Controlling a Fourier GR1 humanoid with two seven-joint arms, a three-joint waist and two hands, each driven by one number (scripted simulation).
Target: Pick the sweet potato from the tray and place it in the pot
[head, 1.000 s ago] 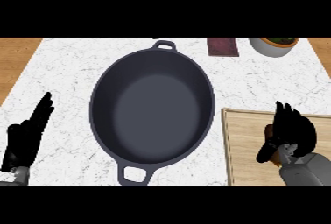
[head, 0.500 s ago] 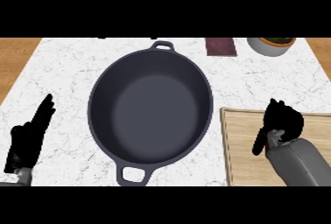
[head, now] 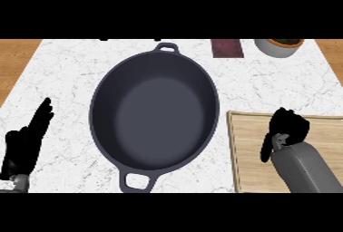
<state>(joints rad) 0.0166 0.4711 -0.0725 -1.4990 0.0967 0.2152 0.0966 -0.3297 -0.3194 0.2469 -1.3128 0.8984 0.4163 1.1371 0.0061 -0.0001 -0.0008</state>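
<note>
Nearest the viewer, the right hand point(head: 288, 129) sits over the left part of the wooden tray point(head: 241, 149), its grey forearm rising from the lower edge. The fingers are curled downward into a dark bunch, but whether they close around anything cannot be told: the sweet potato is not visible anywhere, neither on the bare wood of the tray nor elsewhere on the counter. If it is on the tray, it lies hidden under that hand.

At the lower left, the left hand point(head: 26, 142) rests open beside the pot, fingers straight and pressed together, pointing away from the robot.

Between the two hands stands the dark oval pot point(head: 155, 113), one loop handle toward the viewer and one at the far end. Its inside shows nothing in it, so the placing is not done. By judgement the task is at the grasping stage; lifting, carrying across to the pot and releasing remain.

Farther off lie a dark red card point(head: 226, 48) and a grey bowl point(head: 278, 46) at the counter's far edge.
</note>
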